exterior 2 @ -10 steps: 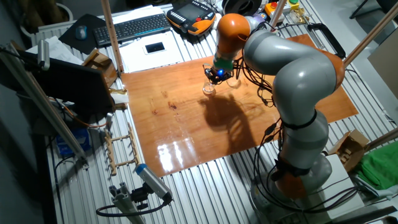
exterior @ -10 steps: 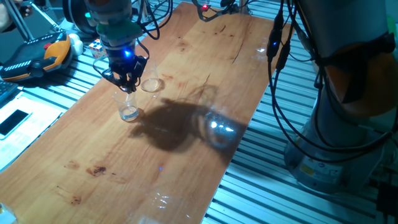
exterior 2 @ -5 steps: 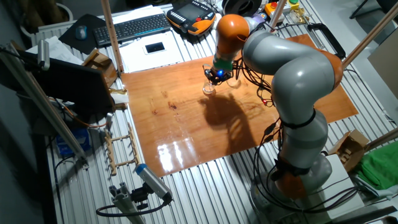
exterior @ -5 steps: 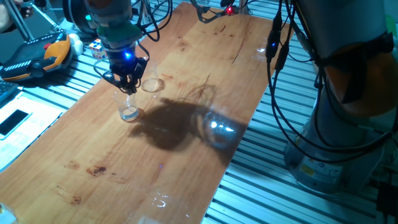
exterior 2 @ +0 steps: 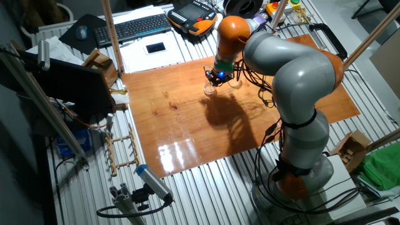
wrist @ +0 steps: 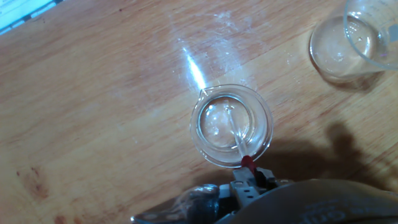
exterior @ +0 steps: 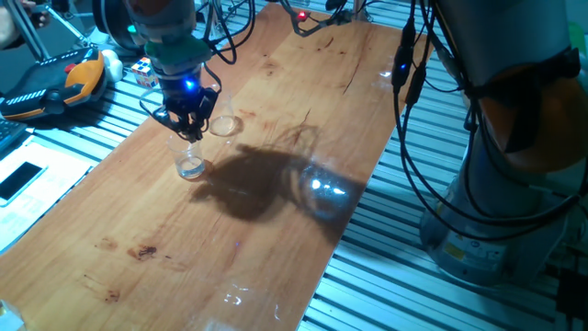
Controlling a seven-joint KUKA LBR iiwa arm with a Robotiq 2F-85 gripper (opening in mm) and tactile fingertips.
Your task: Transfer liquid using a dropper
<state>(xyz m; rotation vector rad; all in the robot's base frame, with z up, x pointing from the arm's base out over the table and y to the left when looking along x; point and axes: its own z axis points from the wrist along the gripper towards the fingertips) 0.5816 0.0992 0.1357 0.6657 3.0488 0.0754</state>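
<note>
Dropper (wrist: 237, 134): thin clear tube, red end uppermost, held at that red end by the gripper (wrist: 247, 180), whose fingers are closed on it; tube slants down into the clear beaker (wrist: 231, 125) directly below the gripper. Liquid (wrist: 219, 122): shallow, colourless, in the beaker's bottom. Second clear glass vessel (wrist: 354, 45) stands near, apart. Both rest on the wooden table (exterior: 276, 138).

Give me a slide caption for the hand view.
Dropper reaching down into a clear glass tumbler on the wooden table.
</note>
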